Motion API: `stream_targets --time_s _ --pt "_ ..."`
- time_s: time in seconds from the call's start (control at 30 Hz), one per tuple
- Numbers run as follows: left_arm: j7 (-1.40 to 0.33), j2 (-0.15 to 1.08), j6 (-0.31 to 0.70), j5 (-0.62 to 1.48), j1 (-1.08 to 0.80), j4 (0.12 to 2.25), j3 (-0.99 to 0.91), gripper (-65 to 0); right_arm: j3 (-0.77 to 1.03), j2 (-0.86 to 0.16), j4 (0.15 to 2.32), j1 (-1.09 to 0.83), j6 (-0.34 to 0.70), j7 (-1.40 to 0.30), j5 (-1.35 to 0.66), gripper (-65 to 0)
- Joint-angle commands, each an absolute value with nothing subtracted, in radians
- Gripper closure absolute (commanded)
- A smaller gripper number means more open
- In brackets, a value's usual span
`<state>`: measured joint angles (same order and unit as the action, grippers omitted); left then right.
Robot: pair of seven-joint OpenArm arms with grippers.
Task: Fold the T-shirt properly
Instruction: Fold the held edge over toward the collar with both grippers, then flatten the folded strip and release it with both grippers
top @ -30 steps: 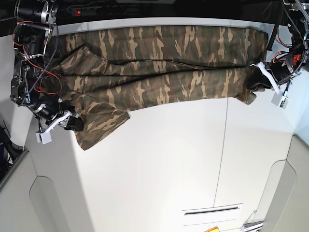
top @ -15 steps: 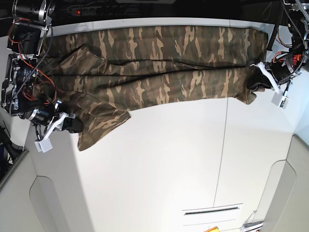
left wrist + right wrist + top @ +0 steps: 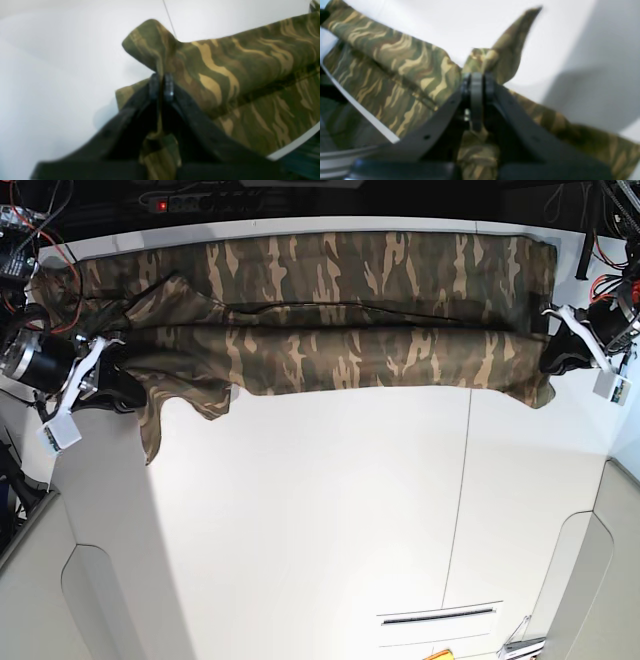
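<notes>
The camouflage T-shirt (image 3: pixel 330 310) lies folded into a long band across the far part of the white table (image 3: pixel 320 520), pulled taut between both arms. At the base view's right, my left gripper (image 3: pixel 553 362) is shut on the shirt's end corner. In the left wrist view the cloth (image 3: pixel 237 75) is pinched between the black fingertips of that gripper (image 3: pixel 162 86). At the base view's left, my right gripper (image 3: pixel 128 387) is shut on the other end, where a flap of cloth hangs down. The right wrist view shows this gripper (image 3: pixel 477 82) clamped on a fold of the shirt (image 3: pixel 402 67).
A power strip (image 3: pixel 190 202) with a red light runs behind the table's far edge. A seam (image 3: pixel 462 510) crosses the tabletop from far to near, and a narrow slot (image 3: pixel 440 616) sits near the front. Cables hang around both arm bases.
My right gripper closed on the shirt's edge and pulled it outward to the left and farther back. My left gripper stayed nearly in place. The shirt is now stretched straight, but a flap still hangs down near my right gripper.
</notes>
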<state>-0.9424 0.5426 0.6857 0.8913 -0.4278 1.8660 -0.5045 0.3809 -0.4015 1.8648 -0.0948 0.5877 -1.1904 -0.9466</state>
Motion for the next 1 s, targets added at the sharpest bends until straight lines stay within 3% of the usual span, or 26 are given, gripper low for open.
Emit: stream_targets --time_s 0.0,0.4,0.77,0.8,0.9,0.97 --pt "-0.925 0.56 0.698 0.901 -0.432 1.89 -0.515 0.0 0.407 -0.419 1.895 -0.104 0.591 -1.171 -0.97 0.0" --pt "-1.045 0.56 0.698 0.898 -0.469 1.906 -0.517 0.0 0.609 -0.419 1.967 -0.318 0.591 -1.171 -0.979 0.0" --pt "-1.069 0.56 0.694 0.901 -0.478 1.906 -0.517 0.0 0.622 -0.418 1.895 -0.447 0.591 -1.04 -0.833 0.0" --pt "-1.066 0.56 0.686 0.902 -0.483 1.906 -0.517 -0.6 0.622 -0.418 1.88 -0.446 0.591 -1.019 -0.818 -5.5" --pt "-1.071 0.56 0.673 0.9 -0.488 1.906 -0.517 -12.9 0.622 -0.418 1.855 -0.443 0.587 -0.999 -0.803 -24.4" --pt "-1.07 0.56 0.673 0.901 -0.488 1.906 -0.517 -16.8 0.624 -0.42 1.861 -0.443 0.587 -1.01 -0.804 -26.1"
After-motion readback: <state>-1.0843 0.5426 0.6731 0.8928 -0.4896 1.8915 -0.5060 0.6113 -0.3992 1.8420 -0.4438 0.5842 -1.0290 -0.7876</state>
